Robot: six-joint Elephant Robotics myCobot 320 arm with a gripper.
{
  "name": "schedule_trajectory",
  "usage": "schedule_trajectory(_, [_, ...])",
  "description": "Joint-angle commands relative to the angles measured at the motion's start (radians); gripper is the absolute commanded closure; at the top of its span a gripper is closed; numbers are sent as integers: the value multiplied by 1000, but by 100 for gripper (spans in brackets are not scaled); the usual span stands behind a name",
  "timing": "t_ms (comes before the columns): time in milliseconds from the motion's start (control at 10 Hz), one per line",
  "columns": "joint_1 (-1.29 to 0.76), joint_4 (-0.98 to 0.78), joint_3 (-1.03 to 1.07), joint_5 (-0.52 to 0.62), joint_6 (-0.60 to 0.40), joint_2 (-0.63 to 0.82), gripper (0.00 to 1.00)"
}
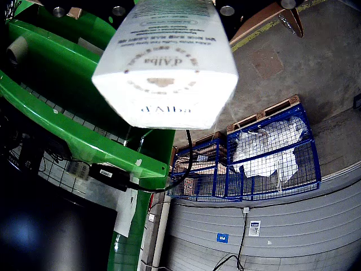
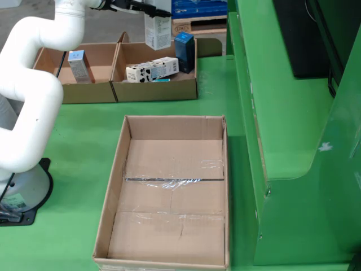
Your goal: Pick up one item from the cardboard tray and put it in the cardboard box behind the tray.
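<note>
In the fixed view the white arm (image 2: 34, 84) rises from its base at about eight o'clock and bends up to the top edge, where the gripper (image 2: 148, 8) sits at roughly eleven o'clock with a white carton (image 2: 157, 31) hanging straight below it — upright, its top end up in the gripper's dark parts, its lower end clear above the floor of the right-hand cardboard tray (image 2: 155, 90). The gripper looks clamped on that carton, though the fingers themselves are too small and dark to make out. In that tray, at four o'clock from the hanging carton, a dark blue box (image 2: 184, 52) stands upright, and at six o'clock a white box with black print (image 2: 151, 70) lies on its side. The left-hand tray (image 2: 79, 93) holds a small pale box (image 2: 78, 65) standing at nine o'clock from the carton. The large empty cardboard box (image 2: 169, 192) fills the picture's centre, well apart from the gripper, at about six o'clock. In the gripper-mounted view the carton (image 1: 166, 62) fills the top centre, its printed face blurred, with blue wire cages (image 1: 254, 158) at four o'clock.
</note>
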Motion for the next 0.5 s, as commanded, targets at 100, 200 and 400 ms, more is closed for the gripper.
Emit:
schedule_trajectory(100, [5, 16, 28, -12, 18, 6, 100])
schedule_trajectory(200, [5, 16, 28, -12, 15, 6, 100])
schedule_trajectory(400, [5, 16, 28, -12, 15, 6, 100])
